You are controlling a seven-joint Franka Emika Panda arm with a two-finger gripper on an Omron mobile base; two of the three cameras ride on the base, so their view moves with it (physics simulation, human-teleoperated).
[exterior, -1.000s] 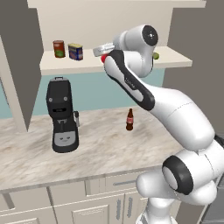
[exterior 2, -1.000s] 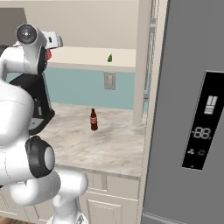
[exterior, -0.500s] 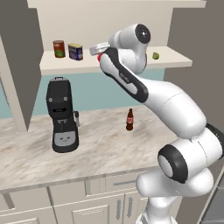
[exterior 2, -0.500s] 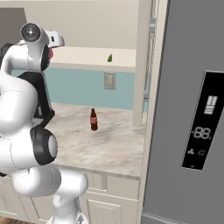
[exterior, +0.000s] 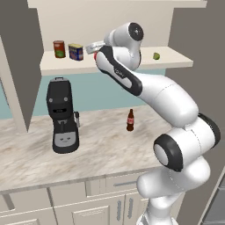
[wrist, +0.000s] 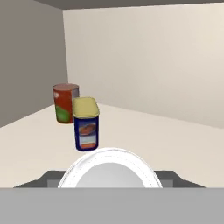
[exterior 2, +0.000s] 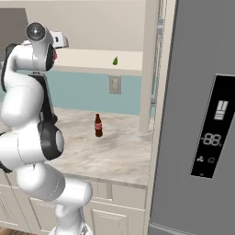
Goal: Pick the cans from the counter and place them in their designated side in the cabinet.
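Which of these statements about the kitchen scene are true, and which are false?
1. The blue can stands on the cabinet shelf. True.
2. The brown bottle lies on its side. False: the brown bottle stands upright on the counter.
3. The dark red can stands close beside the blue can. True.
4. The coffee machine sits on the shelf. False: the coffee machine stands on the counter.
5. The tool hangs low over the counter. False: the tool is raised to shelf height, holding the red can.
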